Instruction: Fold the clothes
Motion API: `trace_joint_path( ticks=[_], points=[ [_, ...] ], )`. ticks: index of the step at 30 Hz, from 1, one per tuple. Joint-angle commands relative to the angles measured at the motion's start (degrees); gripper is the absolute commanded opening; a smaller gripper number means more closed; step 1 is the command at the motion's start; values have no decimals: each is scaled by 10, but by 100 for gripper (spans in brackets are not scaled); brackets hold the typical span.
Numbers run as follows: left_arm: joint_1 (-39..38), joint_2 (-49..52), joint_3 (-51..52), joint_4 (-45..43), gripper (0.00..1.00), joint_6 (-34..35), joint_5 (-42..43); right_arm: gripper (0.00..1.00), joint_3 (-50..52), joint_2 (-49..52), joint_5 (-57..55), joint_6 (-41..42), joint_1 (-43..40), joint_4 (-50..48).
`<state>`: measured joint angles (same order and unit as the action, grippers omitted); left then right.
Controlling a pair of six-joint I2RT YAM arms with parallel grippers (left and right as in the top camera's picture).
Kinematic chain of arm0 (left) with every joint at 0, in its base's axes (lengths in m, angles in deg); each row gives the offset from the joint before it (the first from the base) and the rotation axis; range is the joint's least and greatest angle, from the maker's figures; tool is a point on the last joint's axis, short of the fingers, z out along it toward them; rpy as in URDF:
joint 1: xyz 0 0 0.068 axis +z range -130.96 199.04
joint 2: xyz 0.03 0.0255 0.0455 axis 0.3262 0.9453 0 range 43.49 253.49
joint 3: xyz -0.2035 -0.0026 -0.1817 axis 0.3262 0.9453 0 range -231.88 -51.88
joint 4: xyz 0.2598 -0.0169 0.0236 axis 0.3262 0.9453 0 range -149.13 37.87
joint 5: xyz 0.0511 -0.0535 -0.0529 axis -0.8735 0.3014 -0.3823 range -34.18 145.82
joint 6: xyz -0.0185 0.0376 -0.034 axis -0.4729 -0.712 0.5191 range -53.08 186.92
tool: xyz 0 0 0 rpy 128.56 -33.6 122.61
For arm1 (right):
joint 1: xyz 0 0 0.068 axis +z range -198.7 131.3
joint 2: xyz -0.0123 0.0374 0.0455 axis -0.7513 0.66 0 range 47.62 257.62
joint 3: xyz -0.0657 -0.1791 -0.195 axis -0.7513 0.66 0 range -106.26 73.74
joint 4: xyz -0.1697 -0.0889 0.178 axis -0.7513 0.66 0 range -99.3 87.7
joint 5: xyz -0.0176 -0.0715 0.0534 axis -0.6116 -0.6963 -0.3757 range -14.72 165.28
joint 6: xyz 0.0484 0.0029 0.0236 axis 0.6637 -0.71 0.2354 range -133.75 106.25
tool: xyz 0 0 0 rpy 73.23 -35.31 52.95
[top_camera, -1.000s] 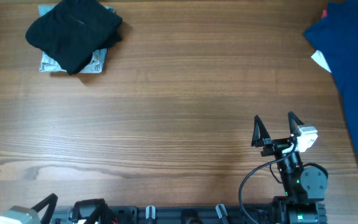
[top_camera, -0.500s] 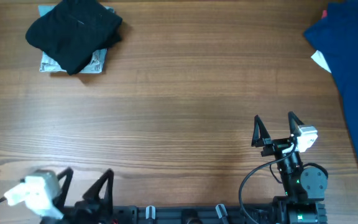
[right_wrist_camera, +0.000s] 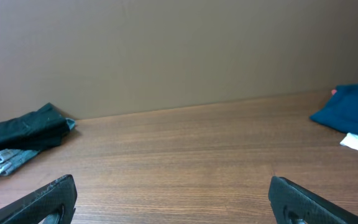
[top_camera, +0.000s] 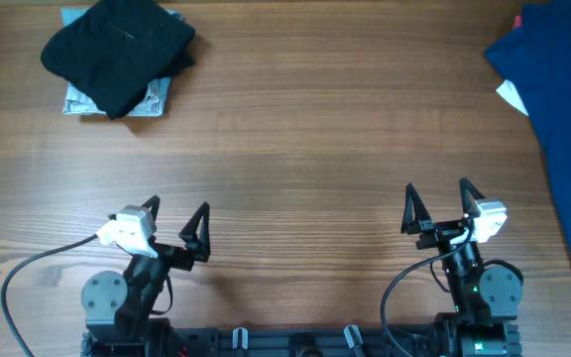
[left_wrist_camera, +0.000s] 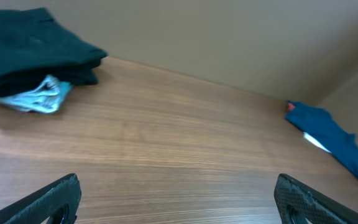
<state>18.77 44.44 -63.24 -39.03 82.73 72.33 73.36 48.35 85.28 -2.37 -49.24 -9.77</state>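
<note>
A folded black garment [top_camera: 119, 48] lies on a folded light grey-blue one [top_camera: 154, 100] at the table's far left corner; both also show in the left wrist view [left_wrist_camera: 30, 50] and the right wrist view [right_wrist_camera: 23, 134]. An unfolded blue garment [top_camera: 563, 109] with a white label [top_camera: 512, 96] hangs over the right edge; it also shows in the left wrist view [left_wrist_camera: 334, 143] and the right wrist view [right_wrist_camera: 353, 112]. My left gripper [top_camera: 174, 226] is open and empty over bare wood near the front left. My right gripper [top_camera: 439, 205] is open and empty near the front right.
The wooden table [top_camera: 285, 169] runs between the two clothing spots. A plain wall [right_wrist_camera: 166, 50] stands behind the far edge. A black cable [top_camera: 13, 288] loops from the left arm's base at the front edge.
My left arm has come down from above the front edge and moved right and forward onto the table, jaws open. The right arm and the clothes have not moved.
</note>
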Motion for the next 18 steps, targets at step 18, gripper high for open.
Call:
trace_joint_path(
  ticks=[18],
  points=[
    [-21,-8,110,-167,100,-167,-57,100,1,-5,-10,-8,2,-2]
  ],
)
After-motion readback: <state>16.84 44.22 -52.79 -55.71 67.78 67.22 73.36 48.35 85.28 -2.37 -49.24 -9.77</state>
